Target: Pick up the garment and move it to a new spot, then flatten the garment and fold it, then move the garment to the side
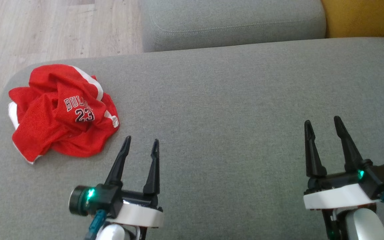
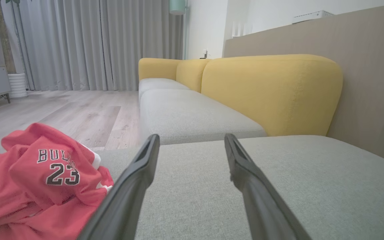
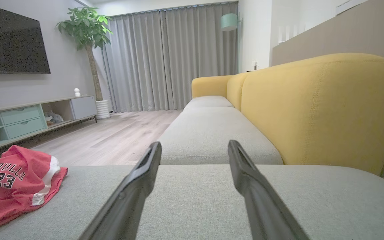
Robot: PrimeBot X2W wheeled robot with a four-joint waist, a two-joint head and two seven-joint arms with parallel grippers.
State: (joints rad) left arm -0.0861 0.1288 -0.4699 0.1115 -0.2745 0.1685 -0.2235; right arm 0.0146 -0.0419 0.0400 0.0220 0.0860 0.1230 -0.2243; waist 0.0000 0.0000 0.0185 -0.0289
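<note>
Nearest the lens, the left gripper is held with its fingers spread wide and nothing between them, just beside the lower right edge of the red Bulls 23 jersey. The right gripper is likewise spread wide and empty, well apart from the jersey. The jersey is crumpled in a heap at the left end of the grey sofa seat, near the wooden floor. A yellow backrest is seen beyond.
</note>
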